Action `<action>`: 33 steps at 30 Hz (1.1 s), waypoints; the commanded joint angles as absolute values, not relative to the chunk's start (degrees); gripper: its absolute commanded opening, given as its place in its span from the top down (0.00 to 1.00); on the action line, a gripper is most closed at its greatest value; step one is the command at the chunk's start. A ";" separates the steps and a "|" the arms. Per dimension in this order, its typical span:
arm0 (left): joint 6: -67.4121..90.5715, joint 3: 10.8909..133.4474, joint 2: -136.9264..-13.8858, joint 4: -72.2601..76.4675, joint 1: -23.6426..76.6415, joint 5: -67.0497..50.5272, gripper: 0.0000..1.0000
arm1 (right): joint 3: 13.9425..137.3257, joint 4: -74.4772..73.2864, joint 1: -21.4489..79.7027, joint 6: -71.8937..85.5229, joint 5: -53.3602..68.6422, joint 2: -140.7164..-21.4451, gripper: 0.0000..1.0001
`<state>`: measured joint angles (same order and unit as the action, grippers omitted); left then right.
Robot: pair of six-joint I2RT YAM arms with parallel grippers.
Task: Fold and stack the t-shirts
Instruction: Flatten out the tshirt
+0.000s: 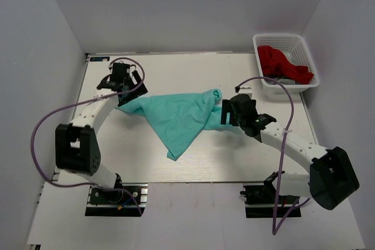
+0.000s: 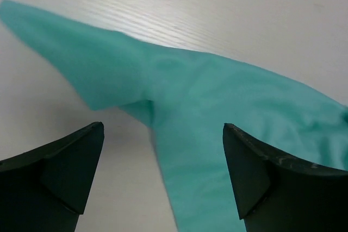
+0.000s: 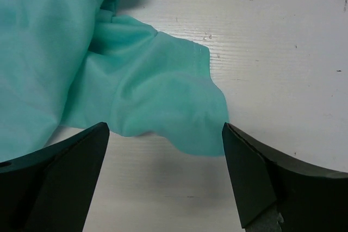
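The left tool hangs with its fingers spread and nothing between them, just above the narrow left end of the turquoise t-shirt. The t-shirt lies unfolded and rumpled on the surface between the two arms, in a rough triangle whose point trails toward the near edge. The right tool is also spread and empty, poised over a loose flap at the garment's right end, probably a sleeve. Farther right, a white basket holds a red cloth. The step in hand looks like spreading the t-shirt flat, with folding not yet begun. Next, each tool likely has to drop onto its end of the thin cloth, pinch one layer, then draw the ends apart to smooth the bunching near the right end.
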<state>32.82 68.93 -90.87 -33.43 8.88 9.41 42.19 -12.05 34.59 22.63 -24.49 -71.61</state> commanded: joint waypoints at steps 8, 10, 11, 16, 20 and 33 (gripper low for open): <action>29.79 49.76 -74.19 -22.85 19.85 -17.57 0.00 | 43.24 -14.76 29.19 29.18 -15.30 -69.69 0.10; 30.67 46.42 -72.08 -23.47 24.42 -17.58 0.00 | 43.51 -15.55 28.31 29.44 -14.59 -69.96 0.10; 31.20 44.58 -70.68 -23.99 27.22 -18.19 0.00 | 43.51 -15.64 27.69 29.27 -14.68 -69.96 0.10; 30.67 42.36 -68.99 -28.80 34.69 -17.78 0.00 | 42.19 -13.81 25.49 26.98 -9.76 -70.40 0.10; 32.08 41.57 -75.03 -31.46 40.86 -12.23 0.00 | 40.96 -13.63 24.26 27.25 -7.04 -70.66 0.10; 33.13 50.00 -90.88 -35.60 50.27 3.16 0.44 | 37.62 -12.31 21.97 26.28 -6.42 -68.55 0.10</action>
